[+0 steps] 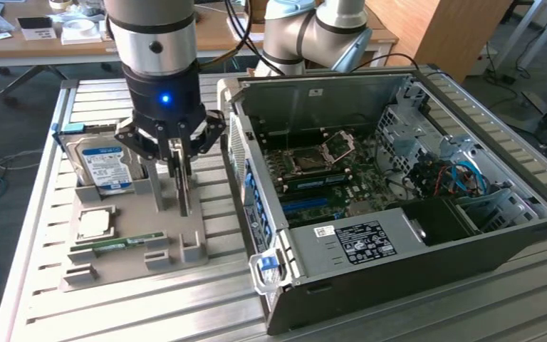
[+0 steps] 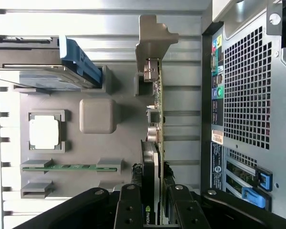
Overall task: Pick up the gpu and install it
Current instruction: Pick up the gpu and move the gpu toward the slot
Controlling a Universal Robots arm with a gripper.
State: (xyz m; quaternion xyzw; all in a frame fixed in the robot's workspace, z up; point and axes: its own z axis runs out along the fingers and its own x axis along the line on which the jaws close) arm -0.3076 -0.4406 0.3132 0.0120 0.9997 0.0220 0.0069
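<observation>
Arm (image 1: 154, 43) points straight down over the grey holder (image 1: 131, 214), wrist vertical with a blue light lit on it. The gripper (image 1: 180, 167) is clamped on the gpu (image 1: 184, 192), which is held on edge above the holder just beside the open PC case (image 1: 501, 228). The hard drive (image 1: 102, 164) has a blue label and the power supply a black sticker (image 1: 367, 239), but I can't read either.
</observation>
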